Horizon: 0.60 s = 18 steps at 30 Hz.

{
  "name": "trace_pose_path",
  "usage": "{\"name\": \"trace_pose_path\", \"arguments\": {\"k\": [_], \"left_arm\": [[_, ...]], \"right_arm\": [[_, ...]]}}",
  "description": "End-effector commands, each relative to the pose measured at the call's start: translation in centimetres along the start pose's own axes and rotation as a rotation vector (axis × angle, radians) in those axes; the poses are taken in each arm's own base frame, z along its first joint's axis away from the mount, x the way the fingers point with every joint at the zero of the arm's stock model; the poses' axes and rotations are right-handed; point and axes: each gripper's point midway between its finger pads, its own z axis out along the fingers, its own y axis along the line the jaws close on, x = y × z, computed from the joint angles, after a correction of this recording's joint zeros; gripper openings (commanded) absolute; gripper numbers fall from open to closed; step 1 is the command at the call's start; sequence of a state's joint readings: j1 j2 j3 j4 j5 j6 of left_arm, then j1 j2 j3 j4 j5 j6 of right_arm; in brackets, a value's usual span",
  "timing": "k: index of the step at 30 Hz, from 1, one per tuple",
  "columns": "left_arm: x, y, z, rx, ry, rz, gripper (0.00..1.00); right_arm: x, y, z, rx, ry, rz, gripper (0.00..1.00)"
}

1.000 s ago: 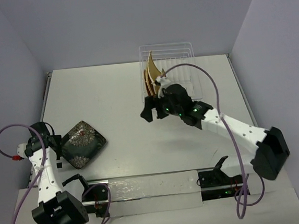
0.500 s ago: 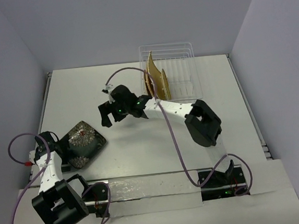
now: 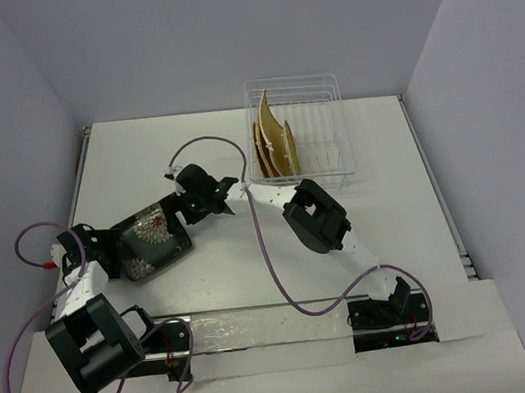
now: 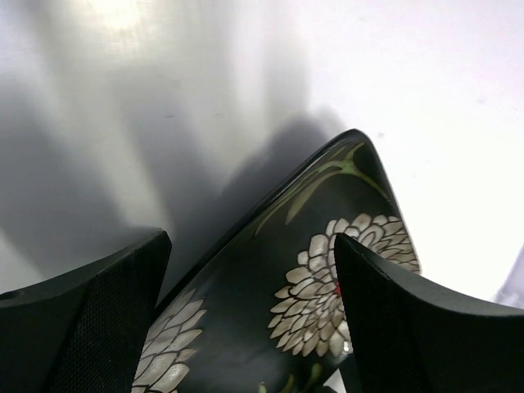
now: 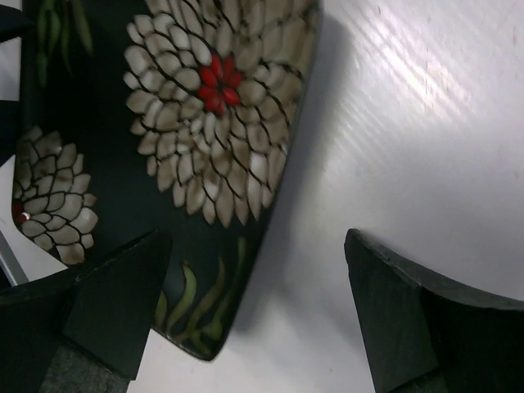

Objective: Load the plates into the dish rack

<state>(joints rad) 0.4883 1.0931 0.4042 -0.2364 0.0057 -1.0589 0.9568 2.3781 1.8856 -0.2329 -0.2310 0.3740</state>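
No text, label, brand, number or sign can be read in any of the three views; the only markings are painted flowers on the black plate.

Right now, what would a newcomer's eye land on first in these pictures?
The black floral plate, tilted off the table near the left edge, with the left gripper and right gripper at opposite sides of it. Next, the woven plates standing on edge at the left end of the dish rack at the far side.

Black plate w/ white, red-centred flowers, green stems — tan woven plates — clear-white rack
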Motion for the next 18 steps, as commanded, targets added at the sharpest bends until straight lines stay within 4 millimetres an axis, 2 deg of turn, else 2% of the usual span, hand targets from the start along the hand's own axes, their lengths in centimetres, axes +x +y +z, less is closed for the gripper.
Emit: {"name": "trace_pose_path", "arguments": {"k": [1, 3, 7, 8, 10, 13, 17, 18], "left_arm": [[4.4, 4.4, 0.8, -0.087, 0.173, 0.059, 0.88], [4.7, 4.2, 0.8, -0.072, 0.192, 0.071, 0.88], [5.9, 4.0, 0.9, -0.035, 0.257, 0.141, 0.88], [6.0, 4.0, 0.9, -0.035, 0.264, 0.149, 0.88], [7.0, 3.3, 1.0, -0.002, 0.3, 0.194, 0.88], [9.2, 1.8, 1.2, 0.038, 0.361, 0.265, 0.88], [11.1, 0.6, 1.5, 0.034, 0.409, 0.335, 0.8], [11.4, 0.1, 1.4, 0.044, 0.417, 0.354, 0.72]], "right_arm": [[-0.4, 0.6, 1.0, -0.023, 0.002, 0.03, 0.91], [0.2, -0.1, 1.3, 0.005, 0.009, 0.053, 0.89], [0.6, -2.1, 1.1, 0.087, 0.002, 0.111, 0.75], [0.6, -2.2, 1.1, 0.089, 0.003, 0.118, 0.75], [0.9, -2.9, 1.0, 0.103, 0.008, 0.133, 0.65], [1.5, -3.2, 1.1, 0.094, 0.027, 0.138, 0.57], [2.0, -3.3, 1.2, 0.085, 0.042, 0.137, 0.48], [2.0, -3.3, 1.2, 0.079, 0.046, 0.14, 0.43]]}}
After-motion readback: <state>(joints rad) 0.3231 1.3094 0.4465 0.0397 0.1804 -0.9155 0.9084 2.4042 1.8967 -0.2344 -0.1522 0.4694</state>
